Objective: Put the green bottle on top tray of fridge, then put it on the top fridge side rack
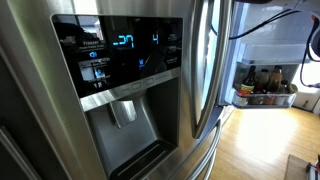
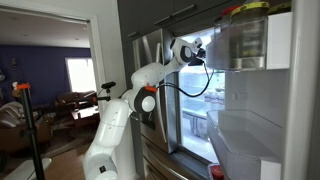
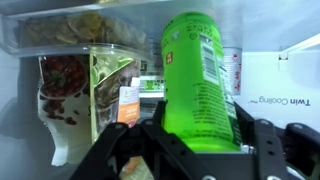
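Green bottle: the green bottle [image 3: 200, 80] stands upright and fills the middle of the wrist view, its printed label facing the camera. Its top shows just inside the upper edge of the frame.
Pincer: the pincer [image 3: 200, 142] holds the green bottle. One black finger [image 3: 140, 150] sits on each side of the bottle's lower part, and the bottle's base is hidden behind the pincer body.
Bottle against pincer: it is centred between the two fingers and rises straight above them, with most of its height clear of the grip.
Where the bottle is: it is inside the lit fridge [image 3: 285, 75], in front of the white back wall and level with the upper shelves. The pictures do not show whether its base rests on anything.
Beside the bottle: bags of food [image 3: 85, 85], one reddish and one green, are beside it, and a small carton [image 3: 128, 102] stands between them and the bottle.
Arm: in an exterior view the white arm [image 2: 135, 85] reaches up into the open fridge [image 2: 150, 45], with the pincer [image 2: 192, 50] at the height of the top shelf. The bottle cannot be made out there.
Door rack: a jar [image 2: 245, 30] with a yellow lid sits in the top door rack [image 2: 250, 60], near the pincer but apart from it.
Fridge front: in an exterior view the steel fridge [image 1: 40, 110] shows its black dispenser panel [image 1: 115, 60] with a blue display.
Background: dark bottles [image 1: 265, 82] stand grouped in a rack of the open fridge door.
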Motion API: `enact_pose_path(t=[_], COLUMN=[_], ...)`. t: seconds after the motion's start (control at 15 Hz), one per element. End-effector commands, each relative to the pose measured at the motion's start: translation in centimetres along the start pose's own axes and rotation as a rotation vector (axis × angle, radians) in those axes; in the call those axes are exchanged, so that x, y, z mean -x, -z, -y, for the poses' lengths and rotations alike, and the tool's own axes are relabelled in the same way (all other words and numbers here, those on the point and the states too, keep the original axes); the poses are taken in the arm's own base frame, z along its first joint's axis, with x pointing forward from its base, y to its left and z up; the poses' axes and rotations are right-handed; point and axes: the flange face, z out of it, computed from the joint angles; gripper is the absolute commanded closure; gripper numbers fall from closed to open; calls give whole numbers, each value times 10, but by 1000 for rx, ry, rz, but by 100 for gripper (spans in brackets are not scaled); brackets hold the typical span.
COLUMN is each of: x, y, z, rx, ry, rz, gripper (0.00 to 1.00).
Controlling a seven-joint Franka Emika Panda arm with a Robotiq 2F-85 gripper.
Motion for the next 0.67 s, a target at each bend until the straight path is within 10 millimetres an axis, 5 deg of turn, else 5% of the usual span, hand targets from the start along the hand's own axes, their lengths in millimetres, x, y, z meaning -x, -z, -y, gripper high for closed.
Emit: enact_pose_path(t=[0.0, 0.6], x=[1, -6], y=[1, 9], z=[8, 2], rx=[-30, -78], ry=[-20, -110], rz=[91, 167], gripper=[63, 63])
